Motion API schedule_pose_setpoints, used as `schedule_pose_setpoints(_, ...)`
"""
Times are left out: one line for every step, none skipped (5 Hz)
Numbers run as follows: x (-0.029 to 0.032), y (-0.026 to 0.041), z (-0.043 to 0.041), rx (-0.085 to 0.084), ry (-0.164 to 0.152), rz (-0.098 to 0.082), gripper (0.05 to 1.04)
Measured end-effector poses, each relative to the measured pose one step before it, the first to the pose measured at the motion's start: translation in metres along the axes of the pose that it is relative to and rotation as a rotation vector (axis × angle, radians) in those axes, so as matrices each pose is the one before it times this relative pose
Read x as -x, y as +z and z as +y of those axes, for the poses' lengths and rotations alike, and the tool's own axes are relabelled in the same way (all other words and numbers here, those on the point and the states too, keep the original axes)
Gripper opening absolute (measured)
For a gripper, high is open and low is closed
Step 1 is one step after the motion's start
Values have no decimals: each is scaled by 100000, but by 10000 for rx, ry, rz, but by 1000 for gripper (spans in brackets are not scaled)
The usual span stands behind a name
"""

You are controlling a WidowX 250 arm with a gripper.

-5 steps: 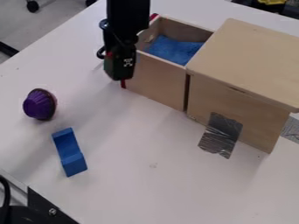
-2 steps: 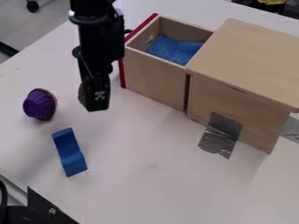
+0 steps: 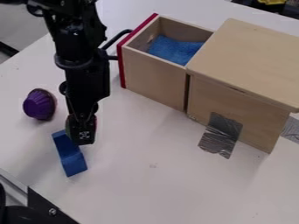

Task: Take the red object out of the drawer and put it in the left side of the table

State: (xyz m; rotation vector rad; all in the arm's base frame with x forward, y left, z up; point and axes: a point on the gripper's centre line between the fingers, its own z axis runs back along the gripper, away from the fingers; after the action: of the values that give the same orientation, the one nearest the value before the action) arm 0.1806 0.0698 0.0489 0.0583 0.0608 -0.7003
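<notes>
On the white table (image 3: 175, 188), with the open drawer (image 3: 154, 76) at twelve o'clock, we see the gripper (image 3: 81, 140) at eight, though we cannot tell its opening or hold, and, showing at its edge, probably the red object (image 3: 95, 122), likely light, firm, best pinched mid-body.

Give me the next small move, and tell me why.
I'd probably shift the gripper sideways off the blue block before lowering: it overlaps the block's upper end in this view, and a reddish sliver at its side may be the red object, which needs bare table under it.
</notes>
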Motion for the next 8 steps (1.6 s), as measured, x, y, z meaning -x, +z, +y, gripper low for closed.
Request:
schedule_pose_setpoints(275, -739, 526, 18, 272, -37, 767)
schedule_pose_setpoints(-42, -388, 535, 97, 155, -33, 767)
schedule_pose_setpoints(-376, -216, 649, 9, 10, -85, 767)
schedule_pose_setpoints(-527, 51, 586, 0, 55, -107, 767)
schedule_pose_setpoints(-602, 252, 598, -198, 54, -253, 767)
schedule_pose_setpoints(-953, 167, 553, 3, 8, -201, 767)
schedule_pose_setpoints(-710, -55, 196, 120, -48, -99, 767)
schedule_pose_setpoints(-1140, -427, -124, 105, -379, 29, 767)
